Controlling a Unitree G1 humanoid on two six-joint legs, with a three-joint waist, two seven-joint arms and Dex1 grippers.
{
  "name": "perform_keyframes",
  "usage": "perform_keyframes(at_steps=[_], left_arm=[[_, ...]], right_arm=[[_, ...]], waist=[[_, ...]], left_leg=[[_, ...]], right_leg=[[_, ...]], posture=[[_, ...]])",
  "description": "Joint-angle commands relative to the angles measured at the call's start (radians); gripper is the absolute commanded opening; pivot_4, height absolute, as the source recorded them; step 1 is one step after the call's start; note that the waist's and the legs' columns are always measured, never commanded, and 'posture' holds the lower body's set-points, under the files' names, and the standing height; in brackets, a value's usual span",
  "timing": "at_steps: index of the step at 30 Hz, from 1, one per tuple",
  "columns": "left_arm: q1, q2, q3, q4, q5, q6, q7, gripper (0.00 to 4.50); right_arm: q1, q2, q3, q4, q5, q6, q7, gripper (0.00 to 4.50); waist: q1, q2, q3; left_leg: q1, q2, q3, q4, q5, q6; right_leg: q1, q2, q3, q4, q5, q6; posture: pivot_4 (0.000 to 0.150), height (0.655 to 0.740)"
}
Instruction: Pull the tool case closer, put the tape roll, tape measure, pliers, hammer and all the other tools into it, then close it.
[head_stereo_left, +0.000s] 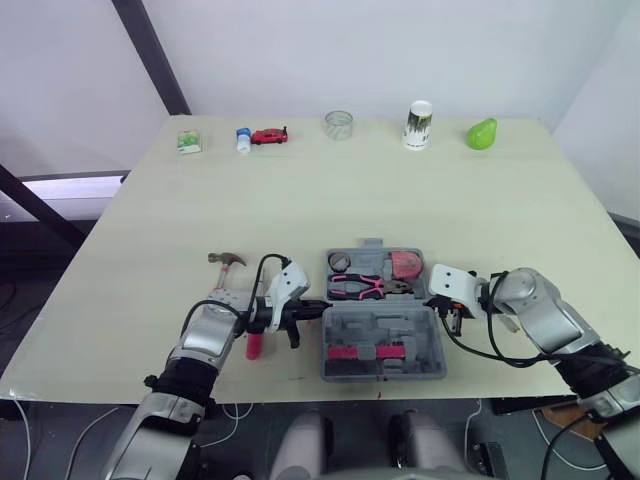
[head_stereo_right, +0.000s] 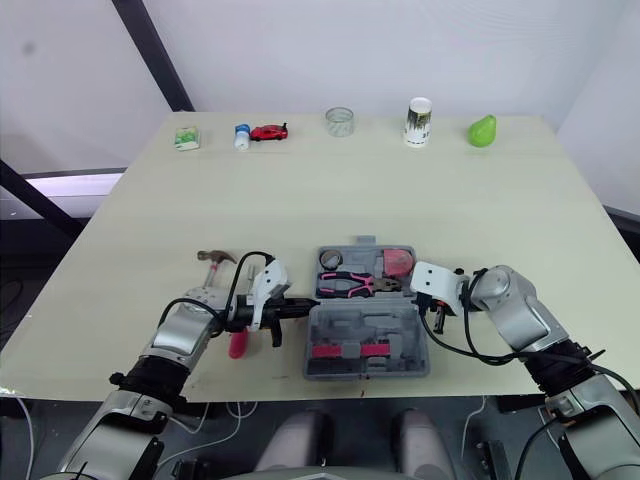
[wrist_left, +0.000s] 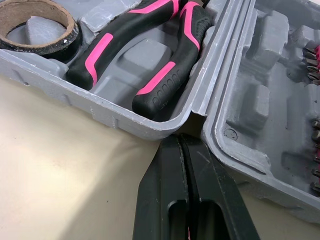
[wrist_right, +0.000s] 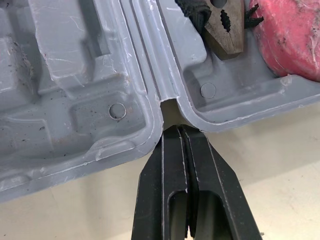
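Observation:
The grey tool case (head_stereo_left: 385, 322) lies open near the table's front edge. Its far half holds a black tape roll (head_stereo_left: 340, 262), pink-handled pliers (head_stereo_left: 358, 287) and a red tape measure (head_stereo_left: 405, 265). My left gripper (head_stereo_left: 320, 305) is shut, its tip at the hinge notch on the case's left side (wrist_left: 180, 140). My right gripper (head_stereo_left: 432, 297) is shut too, its tip against the hinge notch on the right side (wrist_right: 179, 129). A hammer (head_stereo_left: 228, 259) lies left of the case, its pink handle end (head_stereo_left: 254, 345) partly under my left arm.
Along the table's far edge stand a green packet (head_stereo_left: 188, 141), a small bottle (head_stereo_left: 243, 140), a red toy car (head_stereo_left: 268, 136), a clear round container (head_stereo_left: 339, 124), a white cup (head_stereo_left: 418, 125) and a green pear (head_stereo_left: 481, 133). The case sits close to the front edge.

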Motion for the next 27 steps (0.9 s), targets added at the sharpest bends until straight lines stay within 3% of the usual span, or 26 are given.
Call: perform_keyframes(at_steps=[1,27], left_arm=[[0.006,-0.010,-0.013,-0.051,-0.020,-0.015,-0.018,0.08],[0.013,0.020,0.026,-0.040,-0.024,-0.011,-0.002,0.08]], right_arm=[[0.012,0.021,0.011,-0.033,0.017,0.015,0.009,0.00],[0.005,0.070,0.020,-0.042,0.022,0.013,0.018,0.00]], waist=[[-0.001,0.000,0.000],[-0.008,0.000,0.000]], left_leg=[[0.000,0.000,0.000,0.000,0.000,0.000],[0.000,0.001,-0.003,0.000,0.000,0.000]], right_leg=[[0.000,0.000,0.000,0.000,0.000,0.000],[0.000,0.001,0.000,0.000,0.000,0.000]], posture=[[0.150,0.7400],[0.150,0.7400]])
